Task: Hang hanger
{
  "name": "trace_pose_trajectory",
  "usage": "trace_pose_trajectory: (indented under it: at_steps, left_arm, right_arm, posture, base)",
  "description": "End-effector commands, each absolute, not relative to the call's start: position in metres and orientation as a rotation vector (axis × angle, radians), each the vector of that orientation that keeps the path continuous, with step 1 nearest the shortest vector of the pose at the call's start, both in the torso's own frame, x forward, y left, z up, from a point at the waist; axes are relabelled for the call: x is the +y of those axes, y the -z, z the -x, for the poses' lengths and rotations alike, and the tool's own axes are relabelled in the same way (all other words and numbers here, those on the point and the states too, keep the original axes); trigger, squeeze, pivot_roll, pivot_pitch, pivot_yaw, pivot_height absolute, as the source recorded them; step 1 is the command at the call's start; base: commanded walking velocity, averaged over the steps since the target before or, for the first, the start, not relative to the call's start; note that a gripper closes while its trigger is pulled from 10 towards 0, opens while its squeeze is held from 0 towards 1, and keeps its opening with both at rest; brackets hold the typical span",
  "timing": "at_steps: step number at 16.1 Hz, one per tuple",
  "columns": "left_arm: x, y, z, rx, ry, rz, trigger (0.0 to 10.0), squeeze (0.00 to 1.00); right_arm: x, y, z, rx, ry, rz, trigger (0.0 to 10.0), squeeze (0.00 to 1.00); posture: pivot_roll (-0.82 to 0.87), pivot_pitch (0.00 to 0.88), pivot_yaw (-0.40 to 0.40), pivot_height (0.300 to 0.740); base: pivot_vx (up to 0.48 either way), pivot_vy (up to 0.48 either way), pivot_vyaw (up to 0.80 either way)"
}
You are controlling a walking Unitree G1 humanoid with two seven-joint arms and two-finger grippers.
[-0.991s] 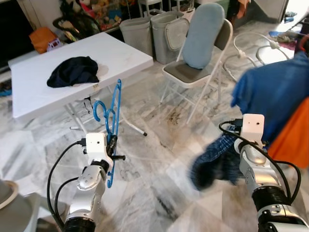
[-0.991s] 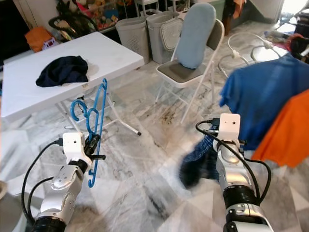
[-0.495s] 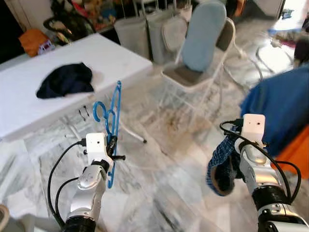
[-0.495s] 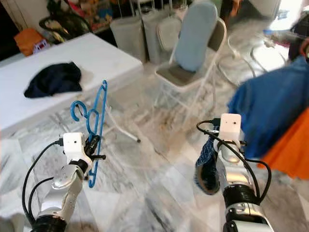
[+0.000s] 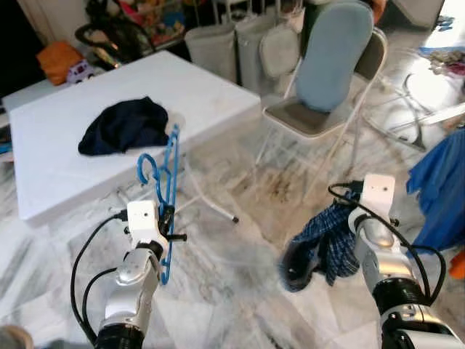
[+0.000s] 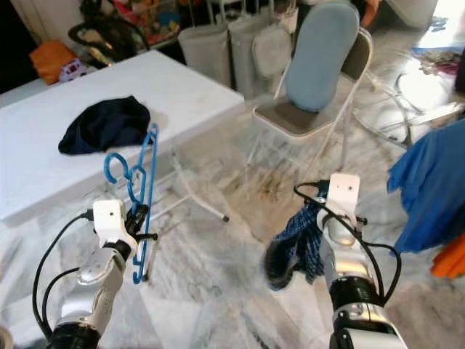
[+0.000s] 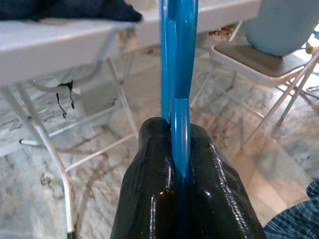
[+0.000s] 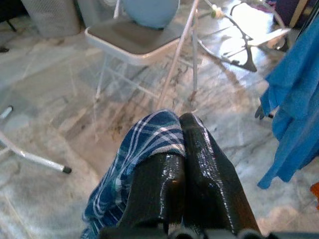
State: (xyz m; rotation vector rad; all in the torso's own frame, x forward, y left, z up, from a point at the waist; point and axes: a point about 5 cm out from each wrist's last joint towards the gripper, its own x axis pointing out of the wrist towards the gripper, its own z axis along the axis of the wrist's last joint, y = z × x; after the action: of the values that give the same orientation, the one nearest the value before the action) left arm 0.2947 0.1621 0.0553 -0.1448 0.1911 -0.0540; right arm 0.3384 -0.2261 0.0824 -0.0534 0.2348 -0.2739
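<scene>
**Blue hanger held upright, plaid cloth held low, over a marble floor**

Left eye view: a grey-veined marble floor [image 5: 240,269] runs through a cluttered room. A white folding table [image 5: 65,160] stands ahead on the left and carries a dark navy garment [image 5: 125,125] bunched near its middle. Behind the table are two grey laundry bins [image 5: 218,47]. To the right stands a folding chair [image 5: 320,116] with a pale blue cushion [image 5: 333,54] leaning against its back. A blue garment [image 5: 442,189] hangs at the right edge. The left arm is raised in front of the body, and its left end effector [image 5: 168,220] is clamped on a blue hanger [image 5: 168,189], which stands nearly upright with its hook near the table's front edge. The right arm is bent forward, and the right end effector [image 5: 347,227] grips a blue plaid cloth [image 5: 320,251] that droops above the floor.

Left wrist view: the two black fingers [image 7: 149,199] are pressed together on the hanger's thin blue bar, which rises straight between them. Beyond are the table's white legs and the chair seat.

Right wrist view: the black fingers [image 8: 204,169] are closed on a fold of the plaid cloth, and the rest of it hangs beneath them. The chair's legs and the hanging blue garment lie beyond.
</scene>
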Motion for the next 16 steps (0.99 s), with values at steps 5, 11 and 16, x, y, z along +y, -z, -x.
trace_pose_trajectory:
  at_steps: [5, 11, 16]
  left_arm:
    - [0.171, -0.054, -0.298, 0.212, 0.014, 0.127, 10.0, 0.0]
    - [0.164, -0.05, -0.3, 0.235, 0.001, 0.154, 10.0, 0.0]
    - [0.158, -0.06, -0.306, 0.176, 0.035, 0.136, 10.0, 0.0]
  right_arm:
    - [-0.201, -0.093, -0.349, 0.195, 0.122, 0.159, 10.0, 0.0]
    - [-0.201, -0.094, -0.354, 0.208, 0.113, 0.134, 10.0, 0.0]
    - [-0.199, -0.104, -0.362, 0.178, 0.13, 0.12, 10.0, 0.0]
  posture:
    - [-0.12, 0.0, 0.106, 0.74]
    - [-0.1, 0.0, 0.061, 0.74]
    - [-0.1, 0.0, 0.064, 0.74]
  base:
    - [0.164, 0.223, 0.0]
    - [0.0, 0.0, 0.0]
    - [0.0, 0.0, -0.61]
